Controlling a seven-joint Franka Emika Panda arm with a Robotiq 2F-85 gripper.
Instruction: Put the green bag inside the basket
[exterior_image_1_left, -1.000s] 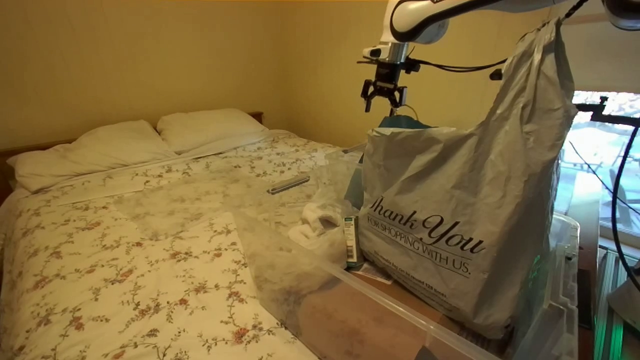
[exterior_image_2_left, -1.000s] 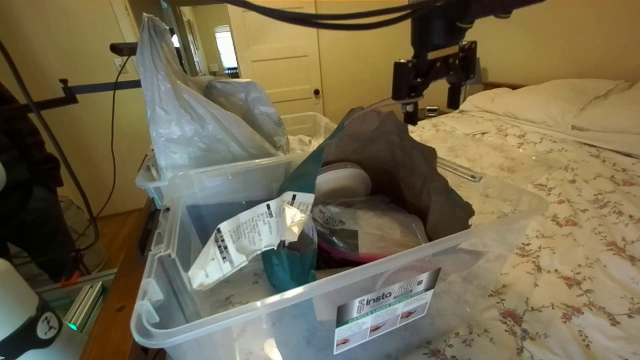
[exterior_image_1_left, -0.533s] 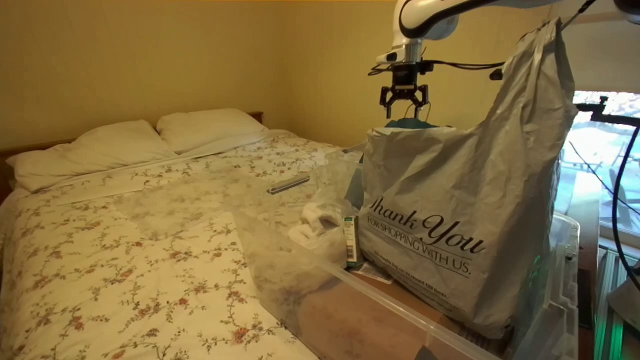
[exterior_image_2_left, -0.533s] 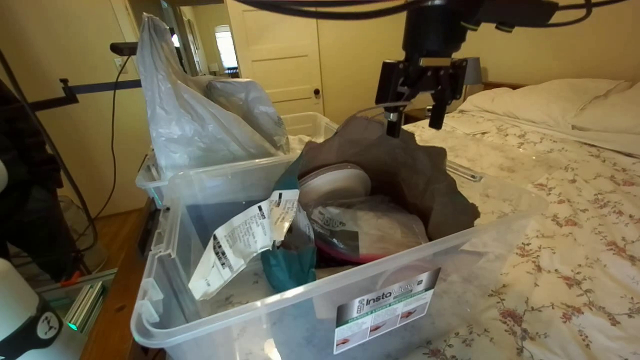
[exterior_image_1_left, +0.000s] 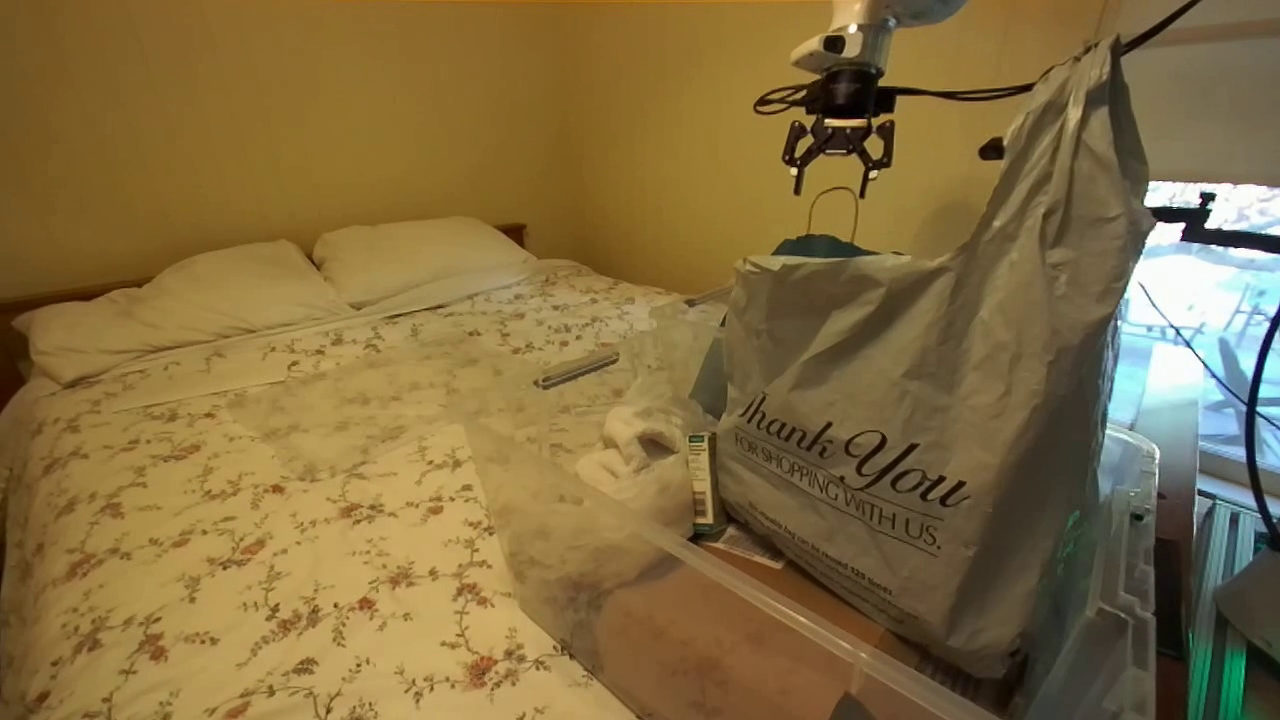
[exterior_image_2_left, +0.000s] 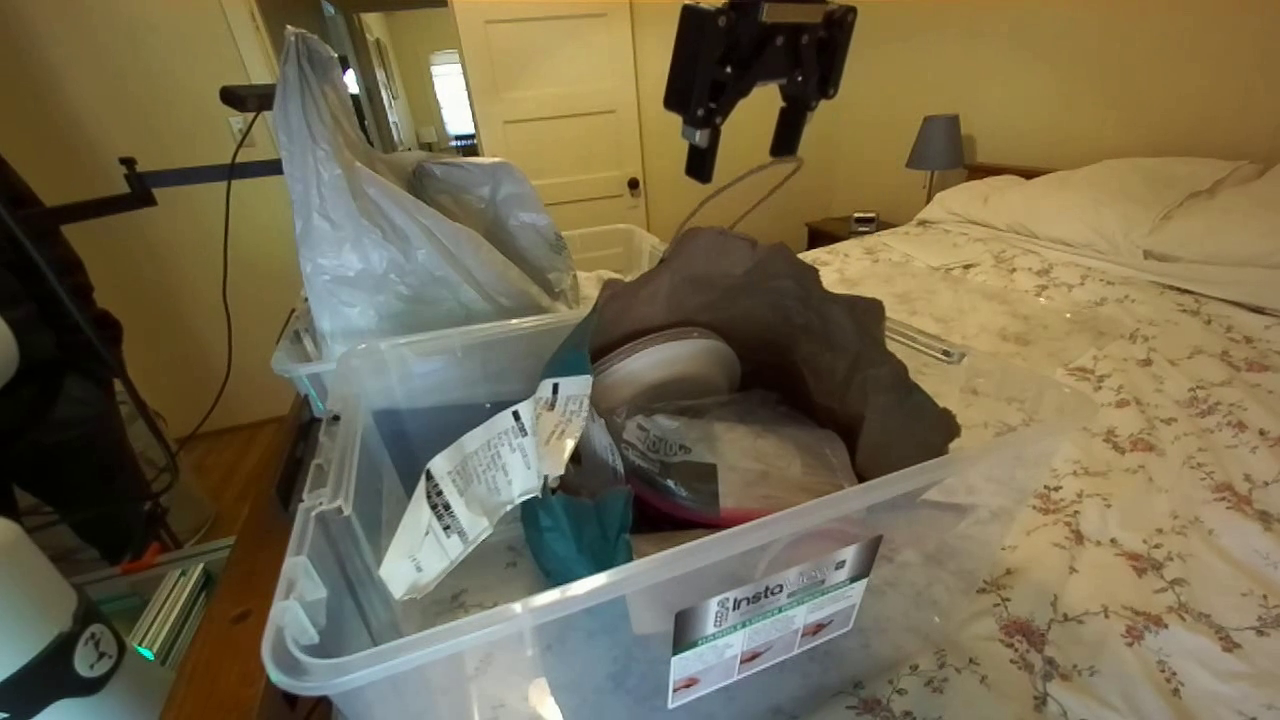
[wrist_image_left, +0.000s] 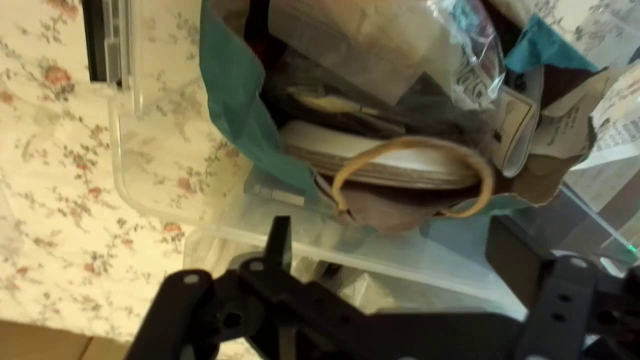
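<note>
– Holding anything in the black two-fingered gripper (exterior_image_2_left: 744, 163)?
– Nothing; hanging spread wide near the looped tan handle (wrist_image_left: 415, 142).
– Attached to what?
– To the crinkled teal-green, brown-lined bag (exterior_image_2_left: 800, 330), sitting open-mouthed inside the clear rectangular plastic bin (exterior_image_2_left: 470, 660).
– Farther out?
– Next to a second clear bin (exterior_image_1_left: 770, 600), bearing a grey "Thank You" plastic bag (exterior_image_1_left: 900, 380).

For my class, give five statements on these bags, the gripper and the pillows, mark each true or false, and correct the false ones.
1. The green bag is inside a clear plastic bin. True.
2. The green bag is sealed at the top. False: it gapes open.
3. The gripper is open, its fingers spread apart. True.
4. The grey bag reads "Thank You". True.
5. Both pillows lie on the floor. False: they lie on the bed.
</note>
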